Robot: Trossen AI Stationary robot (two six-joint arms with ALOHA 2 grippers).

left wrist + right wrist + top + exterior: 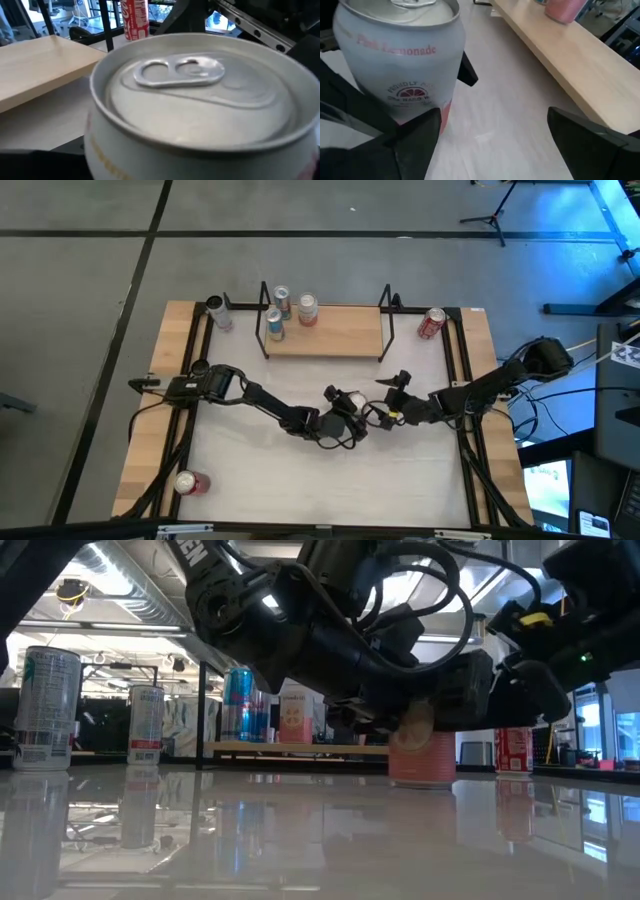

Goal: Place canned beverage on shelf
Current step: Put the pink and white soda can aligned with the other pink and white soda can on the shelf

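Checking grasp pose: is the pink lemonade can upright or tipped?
Upright. The can stands base-down on the table in the low view, lid and tab facing up in the left wrist view.

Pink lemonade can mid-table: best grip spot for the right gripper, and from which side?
Probably the straight side wall of the can at mid-height, fingers level. It stands upright on the table, and its top narrows to a rim and a flat lid that give no hold. Come in from the right gripper's own side, since the left gripper crowds the far side.
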